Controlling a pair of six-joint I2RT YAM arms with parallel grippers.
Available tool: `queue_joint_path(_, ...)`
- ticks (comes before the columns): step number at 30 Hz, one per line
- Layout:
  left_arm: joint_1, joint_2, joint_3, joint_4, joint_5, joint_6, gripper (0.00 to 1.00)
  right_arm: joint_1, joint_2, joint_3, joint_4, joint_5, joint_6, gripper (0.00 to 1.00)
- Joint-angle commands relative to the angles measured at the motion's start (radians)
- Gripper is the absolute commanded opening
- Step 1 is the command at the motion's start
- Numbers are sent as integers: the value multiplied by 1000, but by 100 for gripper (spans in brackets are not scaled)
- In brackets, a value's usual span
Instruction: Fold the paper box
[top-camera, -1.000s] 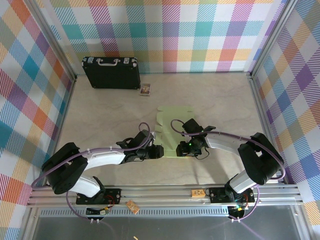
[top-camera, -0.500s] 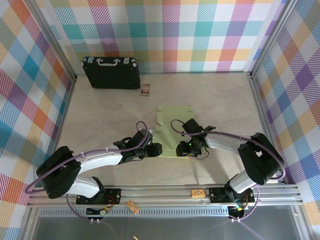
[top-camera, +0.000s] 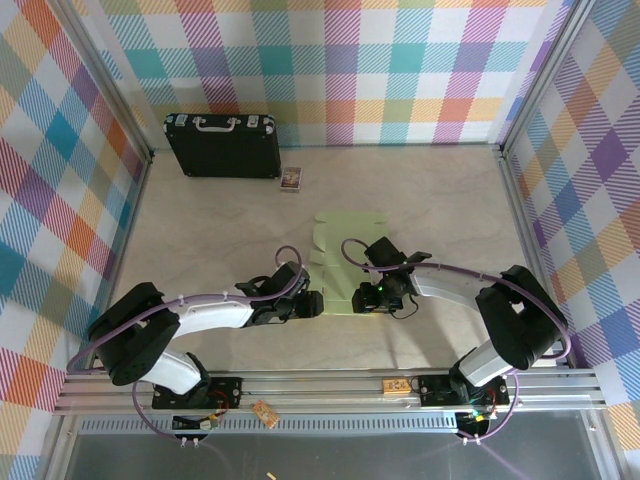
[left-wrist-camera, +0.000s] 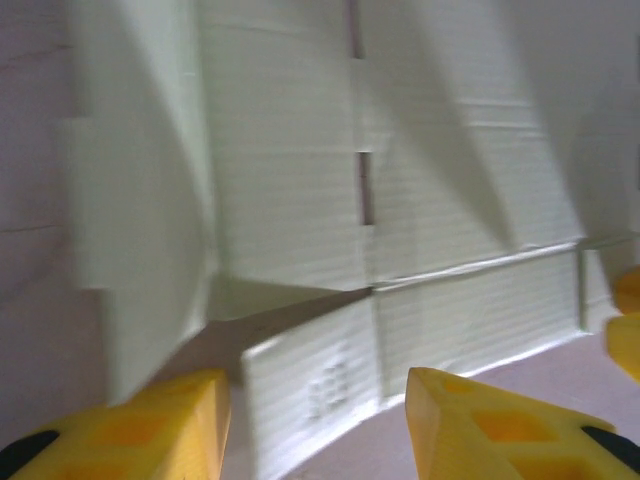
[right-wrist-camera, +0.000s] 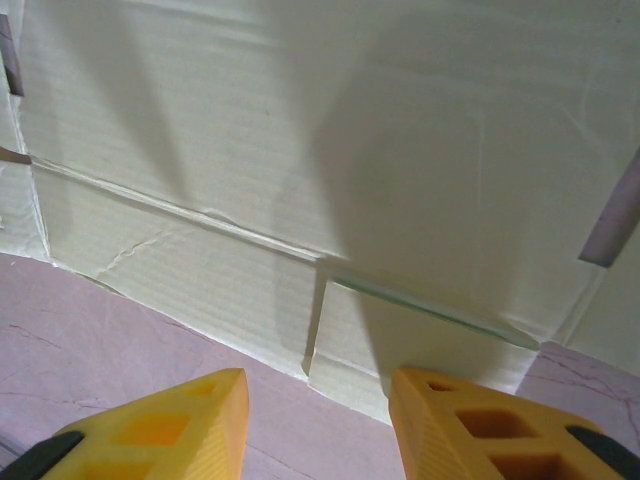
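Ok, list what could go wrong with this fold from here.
The left pincer and right pincer stand open at the near edge of the flat paper box; pushing may slide the loose card instead of creasing it.
The thin near flap could crumple or tear at its slit.

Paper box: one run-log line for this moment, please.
object: pale light-green thin card paper box, largely flat cutout on table | left gripper: open, at near edge | right gripper: open, at near edge

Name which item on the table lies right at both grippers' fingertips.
The pale green flat card cutout, mid-table; the black silver-handled case and tiny picture card sit far back, well away.
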Motion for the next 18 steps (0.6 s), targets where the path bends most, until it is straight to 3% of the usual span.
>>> queue_joint_path(1,-10,-12,-4,67,39,-8,49,2,52,-37,-8,37,-16,44)
queue_joint_path(10,-13,-53,-4,109,67,-10,47,2,62,-28,-16,32,-24,45)
queue_joint_path(18,-40,40,5,262,149,-46,47,2,66,-24,-21,34,-22,45)
